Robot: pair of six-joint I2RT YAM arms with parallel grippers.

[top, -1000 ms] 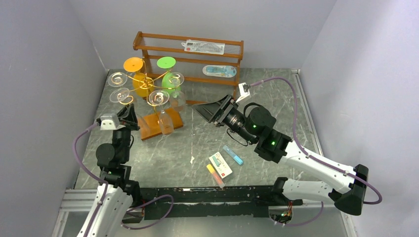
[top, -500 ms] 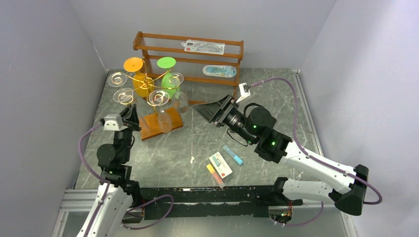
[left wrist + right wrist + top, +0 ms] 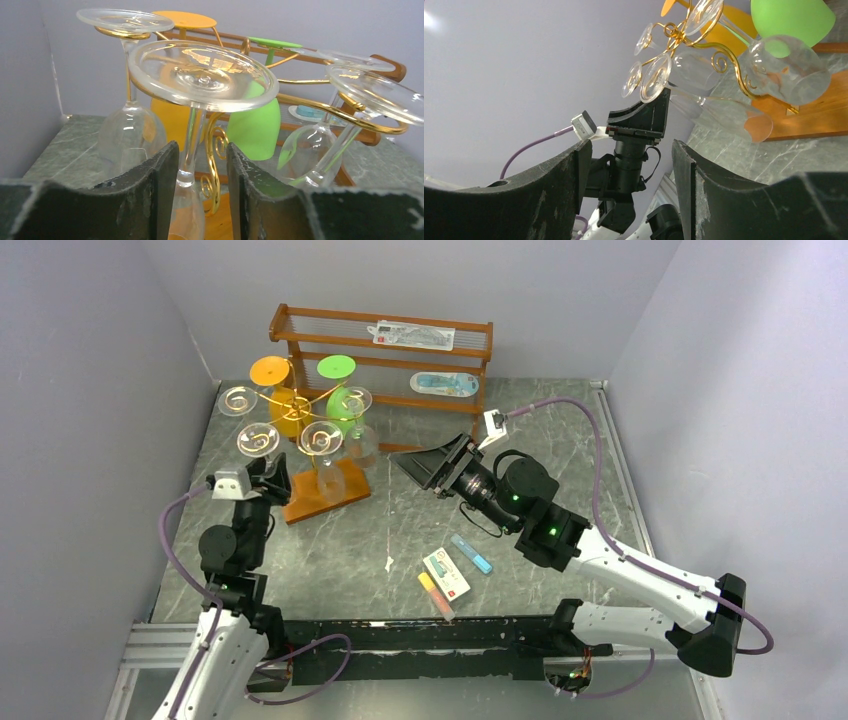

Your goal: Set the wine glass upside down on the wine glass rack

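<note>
six glasses are hanging foot-up around the gold wine glass rack (image 3: 300, 405), which is standing at the far left of the bench (image 3: 400, 530). the wine glass (image 3: 202, 80) that matters is the clear one on the near-left arm of the rack, directly in front of the left pincer (image 3: 201, 146). its long axis is running straight up and down. the round foot is lying on top of a gold curl and the stem is dropping between the two dark fingers. the bowl is going down out of the wrist view, so i cannot tell how low it is reaching. the left pincer is standing narrowly parted around the stem, with a thin gap showing on each side, so it is seeming to grip nothing. the left arm is much the nearer one. the right pincer (image 3: 415, 462) is hovering well apart, to the right of the rack, spread wide and carrying nothing.

i am judging that the glass is already sitting upside down on its arm and the task is nearly finished. the relation deciding the coming move is this: the stem is lying inside the pincer, and the free way out is toward the robot's own side. pulling back level along that line should be clearing the stem. any sideways drift is risking to push the glass off the curl or against the neighbouring clear glass (image 3: 132, 130).
</note>
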